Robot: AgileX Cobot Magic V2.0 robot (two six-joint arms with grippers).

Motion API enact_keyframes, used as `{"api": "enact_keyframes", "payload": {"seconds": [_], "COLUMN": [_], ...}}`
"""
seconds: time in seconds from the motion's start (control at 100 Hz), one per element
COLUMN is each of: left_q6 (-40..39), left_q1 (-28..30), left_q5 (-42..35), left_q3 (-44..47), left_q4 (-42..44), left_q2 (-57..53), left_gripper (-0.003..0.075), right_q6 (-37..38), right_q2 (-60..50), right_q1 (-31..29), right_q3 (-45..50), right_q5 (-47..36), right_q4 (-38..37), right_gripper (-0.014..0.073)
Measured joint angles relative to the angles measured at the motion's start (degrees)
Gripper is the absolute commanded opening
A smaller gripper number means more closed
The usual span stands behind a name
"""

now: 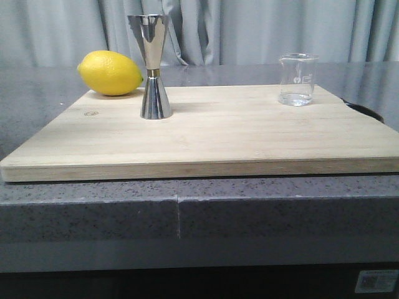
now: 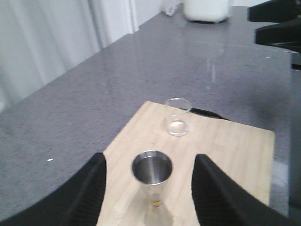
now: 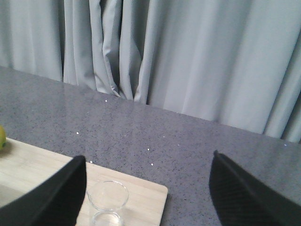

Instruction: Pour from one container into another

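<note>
While both arms hang above the scene, each end effector is at least partly open with nothing between its fingers. The left end effector point(image 2: 148, 188) hovers over the steel jigger point(image 1: 153, 67), whose open top cup sits between the two dark fingers point(image 2: 87, 193) in the left wrist view without touching either. The jigger stands upright on the left part of the wooden cutting board point(image 1: 206, 140), its thin gold band at the narrow waist. Just behind and to its left, a yellow lemon point(image 1: 110, 73) rests at the board's back left corner. The glass beaker point(image 1: 297, 79) stands upright near the board's back right corner, well apart from the jigger; a little clear liquid seems to lie at its bottom, and faint white marks show on its wall. The right end effector point(image 3: 148, 188) hangs above the beaker, which appears near one finger point(image 3: 51, 200). The board lies on a grey speckled bench point(image 1: 93, 212), with pale curtains point(image 1: 249, 31) behind.
</note>
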Motion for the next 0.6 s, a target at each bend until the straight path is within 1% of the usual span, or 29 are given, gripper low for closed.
{"api": "enact_keyframes", "payload": {"seconds": [0.13,0.22,0.34,0.39,0.52,0.6], "left_q6": [-6.8,-10.3,-14.0,-15.0,-16.1,-17.0], "left_q1": [1.7,2.6,2.9,2.9,2.9,2.9], "left_q5": [-7.8,-11.7,-17.8,-20.8,-29.0,-33.8], "left_q3": [0.0,0.2,1.4,2.2,5.8,9.3], "left_q4": [7.4,10.5,11.0,11.0,10.6,9.8], "left_q2": [-6.1,-10.1,-16.7,-19.5,-26.9,-32.1], "left_gripper": [0.0366,0.0366,0.0366,0.0366,0.0366,0.0366], "right_q6": [0.0,-0.2,-0.6,-0.7,-0.8,-0.8], "right_q2": [-3.9,-7.1,-11.5,-13.5,-18.0,-20.7], "right_q1": [0.0,0.0,-0.6,-1.4,-6.0,-9.3], "right_q3": [0.0,0.0,0.0,0.0,-1.2,-1.5], "right_q5": [2.7,4.1,6.3,8.4,16.5,19.3], "right_q4": [0.0,0.0,0.0,-0.3,-2.3,-2.8], "right_gripper": [0.0489,0.0489,0.0489,0.0489,0.0489,0.0489]}}
